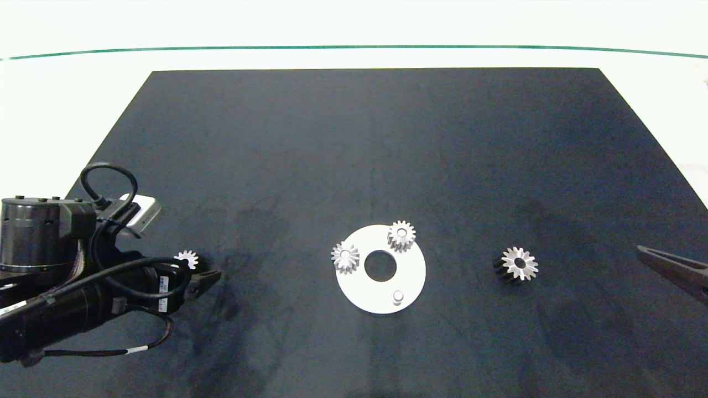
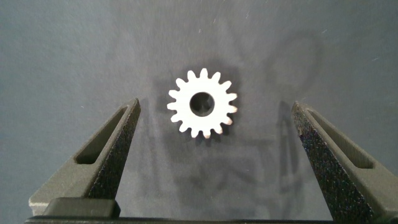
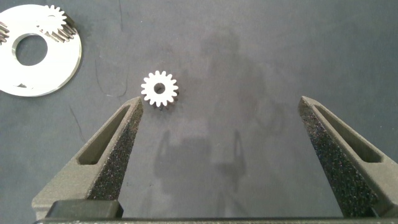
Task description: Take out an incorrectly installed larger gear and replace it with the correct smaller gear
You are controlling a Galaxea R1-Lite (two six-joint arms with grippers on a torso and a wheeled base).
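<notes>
A white round plate (image 1: 412, 271) lies mid-mat with two short-toothed gears (image 1: 345, 257) (image 1: 401, 235) on its pegs and one bare peg (image 1: 397, 297). The larger gear (image 1: 519, 263), star-like with pointed teeth, lies flat on the mat to the plate's right; the right wrist view shows this larger gear (image 3: 159, 88) ahead of my open right gripper (image 3: 221, 100), which sits at the right edge (image 1: 666, 265). At the left, the smaller gear (image 1: 187, 258) lies on the mat. My left gripper (image 1: 202, 270) hovers over it, open, with the smaller gear (image 2: 202, 104) between the spread fingers, untouched.
A black mat (image 1: 376, 138) covers most of the white table. The plate (image 3: 37, 53) has a round centre hole. The left arm's cables (image 1: 110, 182) loop above the mat's left edge.
</notes>
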